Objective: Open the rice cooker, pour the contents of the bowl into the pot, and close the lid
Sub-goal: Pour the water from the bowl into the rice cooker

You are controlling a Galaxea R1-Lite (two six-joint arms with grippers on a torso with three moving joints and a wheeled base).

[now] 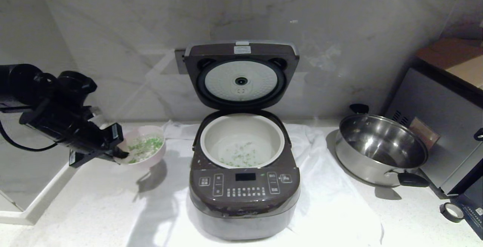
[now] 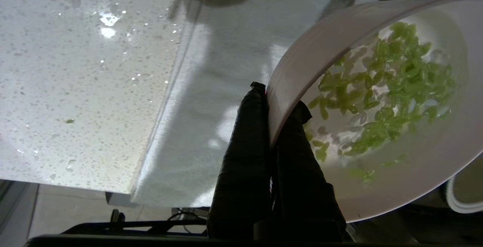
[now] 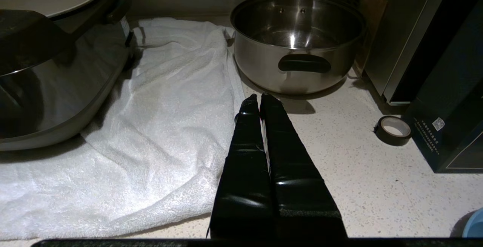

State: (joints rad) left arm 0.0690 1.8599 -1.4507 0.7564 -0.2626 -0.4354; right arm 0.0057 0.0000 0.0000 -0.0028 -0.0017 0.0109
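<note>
The dark brown rice cooker [image 1: 245, 198] stands mid-counter with its lid [image 1: 241, 75] raised upright, the silver disc facing me. Its off-white pot [image 1: 241, 126] holds a few green pieces at the bottom. Left of the cooker, my left gripper [image 1: 120, 152] is shut on the rim of the pale pink bowl [image 1: 158, 157], which hangs slightly tilted above the counter. In the left wrist view one finger [image 2: 245, 134] lies outside the bowl [image 2: 324, 43] wall and the other inside, beside the green and white contents [image 2: 392, 88]. My right gripper [image 3: 259, 100] is shut and empty above the counter.
A white towel [image 1: 332, 186] lies under and around the cooker. To the right are a steel pan [image 1: 381, 149] with black handles, a boxy silver appliance [image 1: 441, 126] and a tape roll [image 1: 452, 212]. The counter's edge [image 1: 37, 205] drops off at the left.
</note>
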